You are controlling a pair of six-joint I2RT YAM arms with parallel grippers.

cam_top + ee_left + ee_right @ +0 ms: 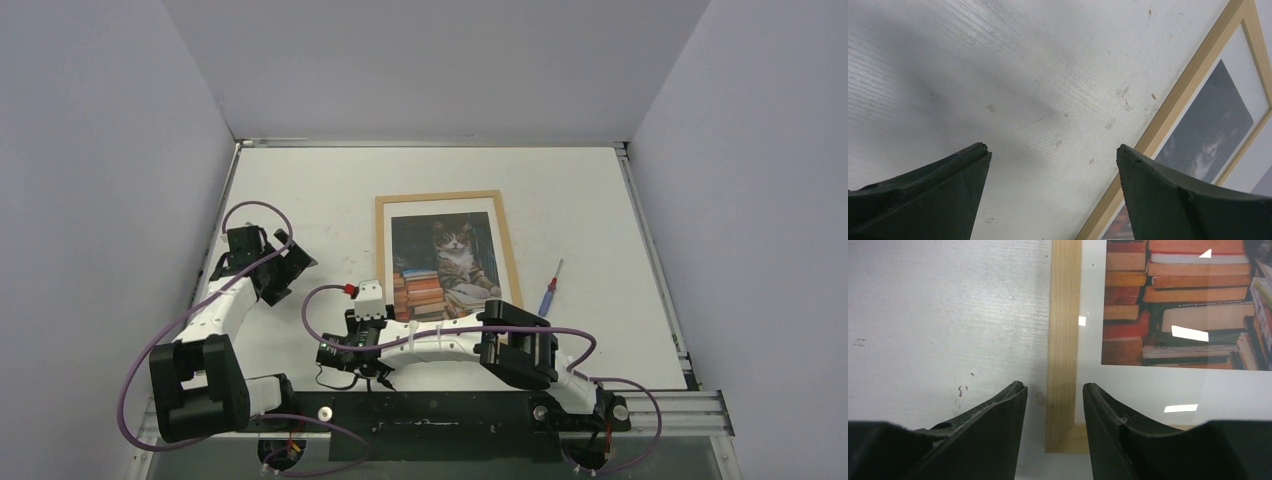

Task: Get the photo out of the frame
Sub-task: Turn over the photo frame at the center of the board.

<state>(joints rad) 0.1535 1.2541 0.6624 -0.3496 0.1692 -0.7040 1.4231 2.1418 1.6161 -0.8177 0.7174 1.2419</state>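
The frame (381,240), thin light wood, lies flat face up mid-table. It holds the photo (445,265) of a cat on stacked books, with a white mat around it. My right gripper (383,318) is open just above the frame's near-left corner. In the right wrist view its jaws (1054,386) straddle the left moulding (1064,315) without touching it, and the photo (1188,300) lies to the right. My left gripper (292,268) is open and empty over bare table left of the frame. In the left wrist view (1053,150) the frame (1178,100) and photo (1213,125) run past its right finger.
A screwdriver (549,290) with a blue handle lies on the table right of the frame. The white table (300,180) is walled on the left, back and right. A metal rail (660,405) runs along the near edge.
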